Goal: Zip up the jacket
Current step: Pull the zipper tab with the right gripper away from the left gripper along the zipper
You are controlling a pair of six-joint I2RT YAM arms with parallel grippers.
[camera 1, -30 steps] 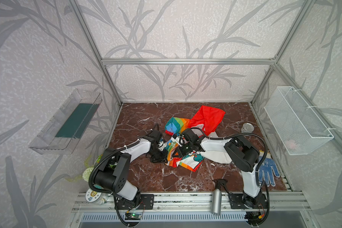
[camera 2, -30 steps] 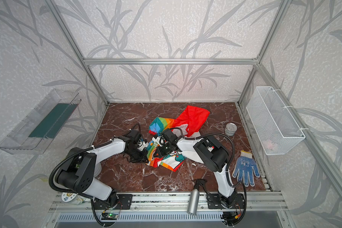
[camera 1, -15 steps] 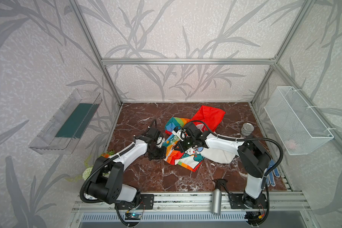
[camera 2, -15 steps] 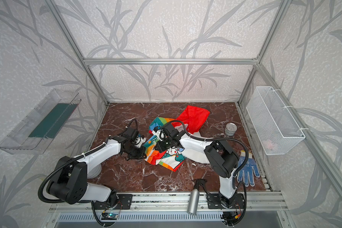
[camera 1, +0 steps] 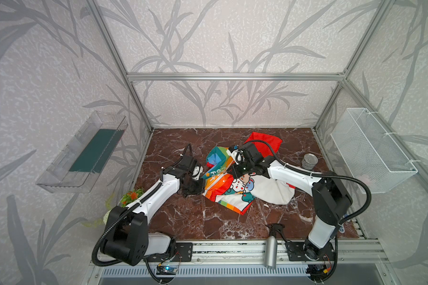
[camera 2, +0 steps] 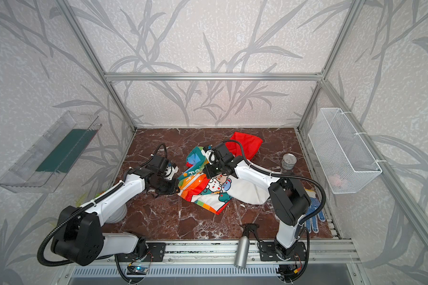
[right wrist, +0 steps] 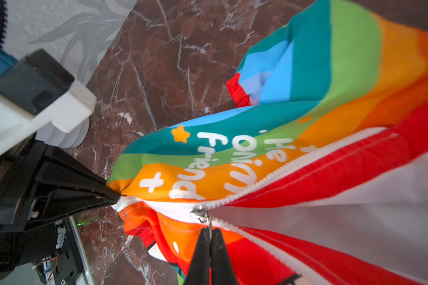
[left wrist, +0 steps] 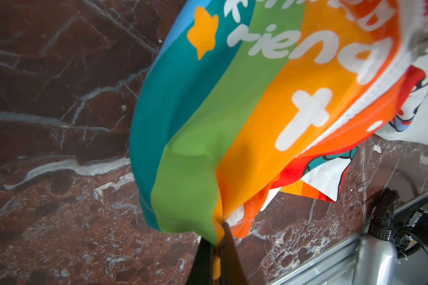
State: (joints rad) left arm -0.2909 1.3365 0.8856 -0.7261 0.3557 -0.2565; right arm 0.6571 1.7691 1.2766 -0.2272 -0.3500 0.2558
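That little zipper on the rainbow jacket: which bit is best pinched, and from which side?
Pinch the thin metal pull tab hanging off the slider: it is flat and stands clear of the fabric. Come from the hood side, where the teeth fork apart. The right end effector grips it so, while the left end effector holds the jacket hem.

Dark red marble tabletop (camera 1: 183, 222) with the jacket (camera 1: 235, 190), a small tin (camera 1: 309, 161), a dotted glove (camera 2: 318, 225) at its edge

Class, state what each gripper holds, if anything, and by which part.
Left gripper: the jacket, pinched at its bottom hem by the zipper's base. Right gripper: the jacket's zipper slider, by its pull tab.
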